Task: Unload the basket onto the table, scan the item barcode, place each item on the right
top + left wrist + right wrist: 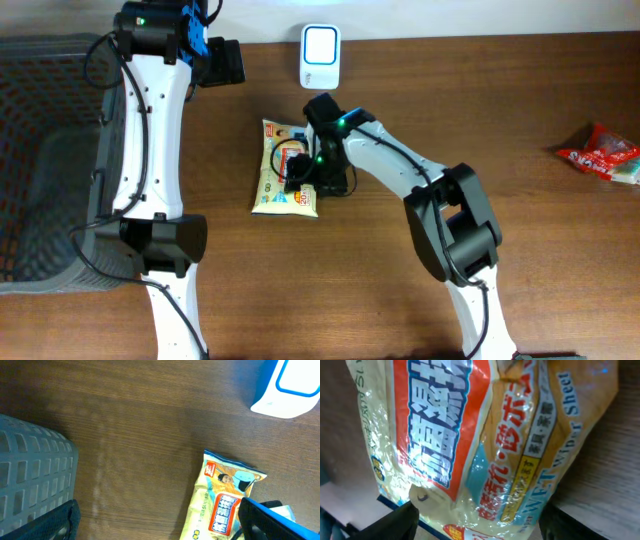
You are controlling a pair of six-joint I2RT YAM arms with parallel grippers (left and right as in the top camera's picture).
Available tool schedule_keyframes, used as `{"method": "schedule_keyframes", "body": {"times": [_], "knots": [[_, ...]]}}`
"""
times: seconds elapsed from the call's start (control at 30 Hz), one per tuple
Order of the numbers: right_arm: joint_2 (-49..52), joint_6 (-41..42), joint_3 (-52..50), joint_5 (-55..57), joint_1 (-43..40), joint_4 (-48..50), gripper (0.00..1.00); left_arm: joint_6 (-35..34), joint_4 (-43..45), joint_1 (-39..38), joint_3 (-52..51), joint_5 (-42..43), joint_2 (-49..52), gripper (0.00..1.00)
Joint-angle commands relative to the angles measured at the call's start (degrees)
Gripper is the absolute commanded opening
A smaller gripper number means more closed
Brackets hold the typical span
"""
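Both spread: left end effector [228, 62] near the grey basket [50, 150], right end effector [305, 172] over the wet-wipes packet [272, 195]

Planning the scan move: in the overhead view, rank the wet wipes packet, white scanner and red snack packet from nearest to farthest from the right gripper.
From the right gripper:
1. wet wipes packet, directly beneath it.
2. white scanner, at the table's far edge.
3. red snack packet, far right.

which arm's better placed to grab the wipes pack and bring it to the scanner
Right, most likely. The right gripper hangs directly over the wet wipes pack with jaws apart, and the scanner is just beyond it. The left gripper is off to the side, not over the pack.
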Motion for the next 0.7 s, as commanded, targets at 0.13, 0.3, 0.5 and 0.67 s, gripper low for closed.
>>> {"method": "schedule_keyframes", "body": {"times": [0.13,0.3,0.5,0.67], "knots": [[-0.63,1.22,-3.17,6.69,-0.74,1.22,0.04,-0.50,0.09,0.04,-0.17,-0.42,-0.11,0.99],[-6.27,1.51,15.58,48.70,-2.93,-27.19,0.04,-0.50,0.09,0.04,-0.17,-0.42,-0.11,0.99],[-3.56,16.52,15.15,75.54,-0.52,-37.62,0.04,-0.50,0.09,0.04,-0.17,-0.42,-0.11,0.99],[-3.39,27.17,5.64,77.70,0.85,-36.24,0.04,-0.50,0.09,0.04,-0.17,-0.42,-0.11,0.99]]}}
